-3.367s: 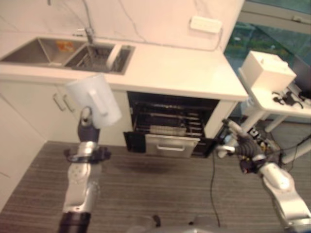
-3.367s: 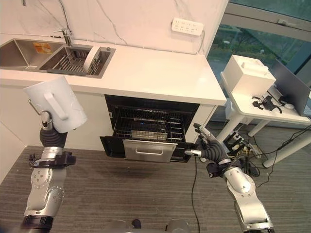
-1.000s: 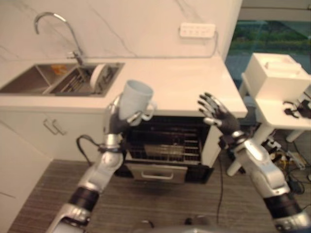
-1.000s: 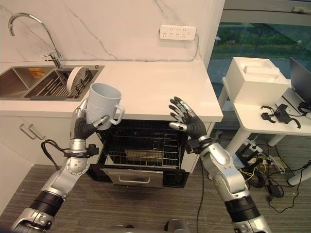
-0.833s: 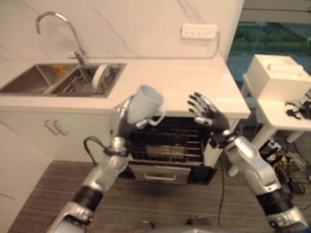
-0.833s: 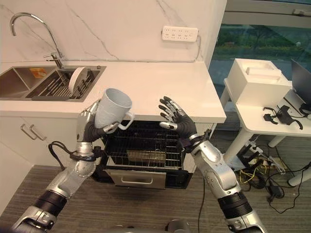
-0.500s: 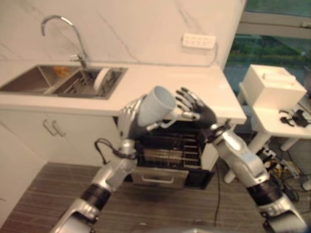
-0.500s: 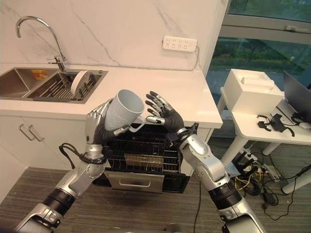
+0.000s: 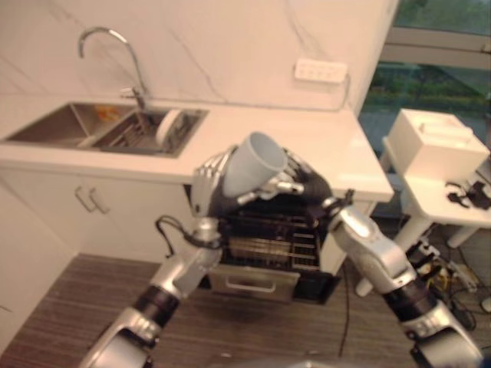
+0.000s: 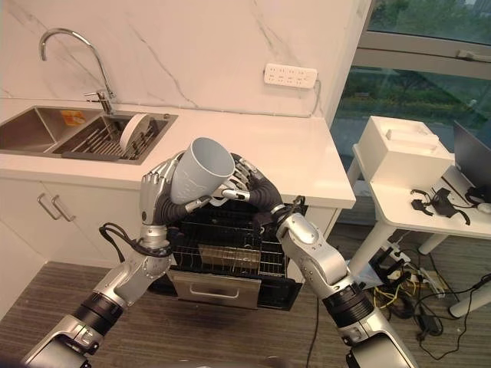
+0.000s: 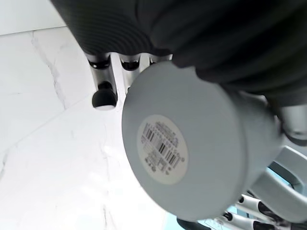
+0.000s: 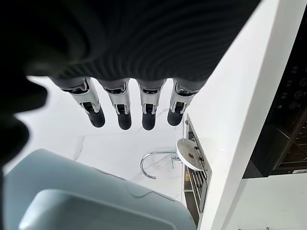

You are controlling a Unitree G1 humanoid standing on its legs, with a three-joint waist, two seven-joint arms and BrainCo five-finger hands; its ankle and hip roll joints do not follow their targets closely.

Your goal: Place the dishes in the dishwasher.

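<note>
Above the open dishwasher [image 10: 226,253], you see the left hand [image 10: 157,192] curled round a pale grey mug [image 10: 201,170], held tilted with its mouth up and toward the right. Your right hand [image 10: 253,188] sits against the mug's handle side, fingers straight in its wrist view, not gripping. Back in the sink [image 10: 46,126], a white plate [image 10: 132,130] stands in the rack.
</note>
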